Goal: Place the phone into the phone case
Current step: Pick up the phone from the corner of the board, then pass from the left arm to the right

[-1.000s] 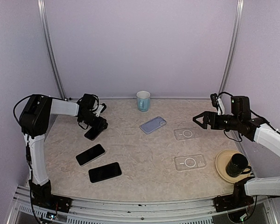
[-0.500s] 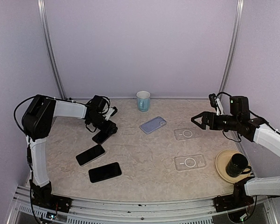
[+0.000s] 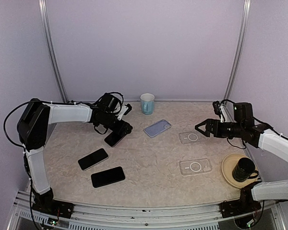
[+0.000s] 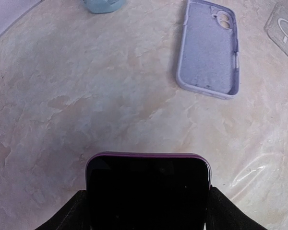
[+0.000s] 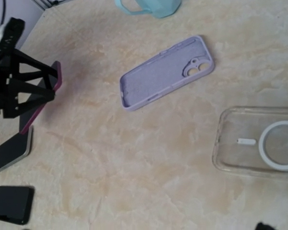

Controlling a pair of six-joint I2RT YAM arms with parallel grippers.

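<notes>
Two grippers: the left gripper (image 3: pixel 118 130) pinches the phone (image 3: pixel 113 139) across its width, one finger on each long edge; the right gripper (image 3: pixel 200 127) is spread wide and holds nothing.
Phone: held tilted above the table (image 3: pixel 149 182), left of centre toward the far side, dark screen facing the left wrist camera, purple rim showing.
Case: a lilac case (image 3: pixel 157 128) lies open side up just right of the phone, well apart from it, camera hole at its far right end.
Right gripper's place: hovering just right of the far clear case (image 3: pixel 192 137), touching nothing.
Handling: likely a stiff, flat, fairly light slab with a smooth glass face, slippery and liable to crack if dropped.
Hold: the long edges, as now, look the safest grip, leaving both faces free.
Fit: the case rim probably flexes, so one end may need seating first.
</notes>
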